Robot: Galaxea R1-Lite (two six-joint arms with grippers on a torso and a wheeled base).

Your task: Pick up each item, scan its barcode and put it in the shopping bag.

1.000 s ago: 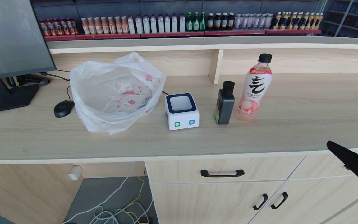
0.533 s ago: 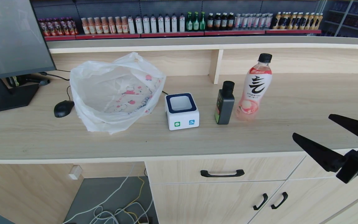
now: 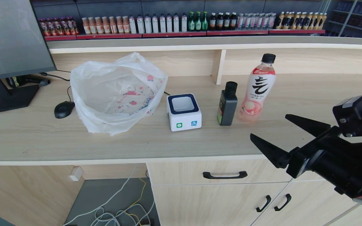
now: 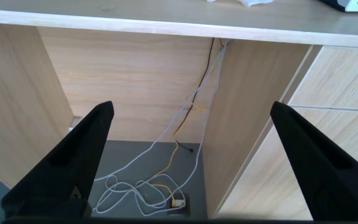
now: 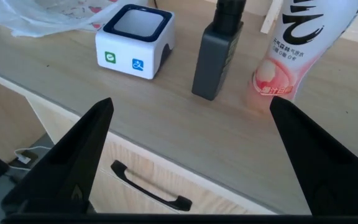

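- While the right tool [image 3: 268, 125] is held apart at the table [image 3: 309, 94] edge, the dark bottle [image 3: 227, 106] and pink bottle [image 3: 258, 91] are seen upright.
- The left tool [image 4: 191, 106] is spread too.

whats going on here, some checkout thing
A robot is at a shop counter. Its right gripper hovers open at the counter's front edge, short of the dark bottle and the pink drink bottle standing beside the scanner. The plastic bag sits open left of the scanner. The left gripper hangs open in front of the counter.

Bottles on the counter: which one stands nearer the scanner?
The short black bottle; the taller pink bottle stands beyond it from the scanner.
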